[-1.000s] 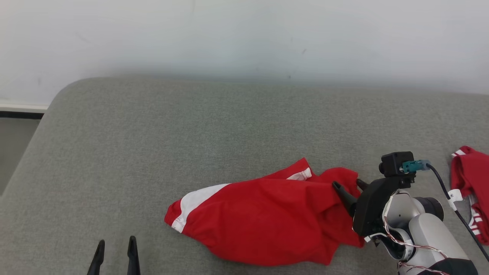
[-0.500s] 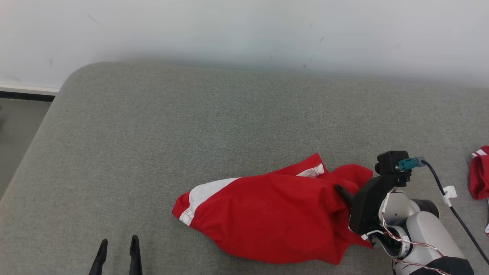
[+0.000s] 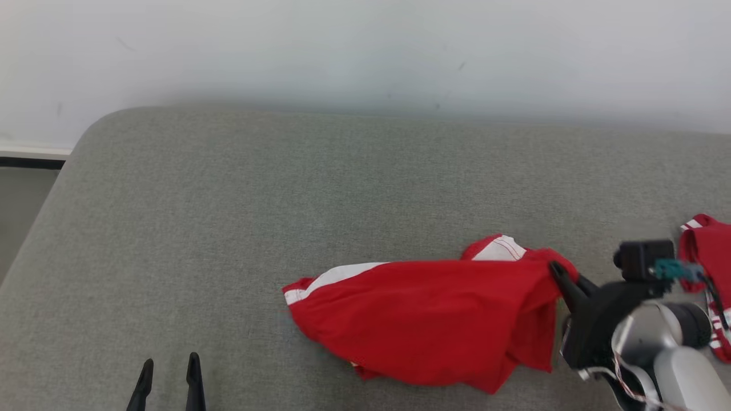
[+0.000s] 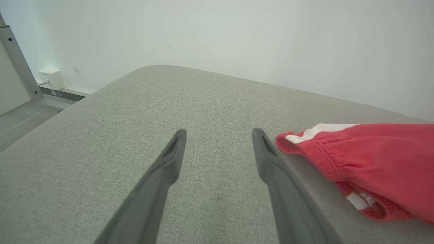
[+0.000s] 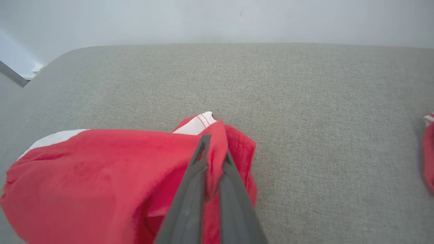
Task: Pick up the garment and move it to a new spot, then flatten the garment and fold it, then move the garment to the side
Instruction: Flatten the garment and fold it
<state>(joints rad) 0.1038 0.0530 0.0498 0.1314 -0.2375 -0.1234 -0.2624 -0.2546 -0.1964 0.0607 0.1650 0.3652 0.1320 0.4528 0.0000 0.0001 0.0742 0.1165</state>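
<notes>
– Fingers [image 5: 190, 196] of the right gripper [image 3: 565, 275], state?
– Pinched tight on a fold at the right end of the red garment [image 3: 434, 314]; item lies front right on the grey cushion [image 3: 285, 188]
– Left gripper [image 4: 219, 133]?
– Spread wide, empty, near the cushion's front edge, left part; second red garment [image 3: 705, 251] at the right edge

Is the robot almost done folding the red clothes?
Not nearly. Done: the right hand is shut on one end of the red garment. In hand: picking it up; most of it lies crumpled on the grey cushion. Left: moving it, flattening, folding, then putting it aside. The left hand is open and empty.
</notes>
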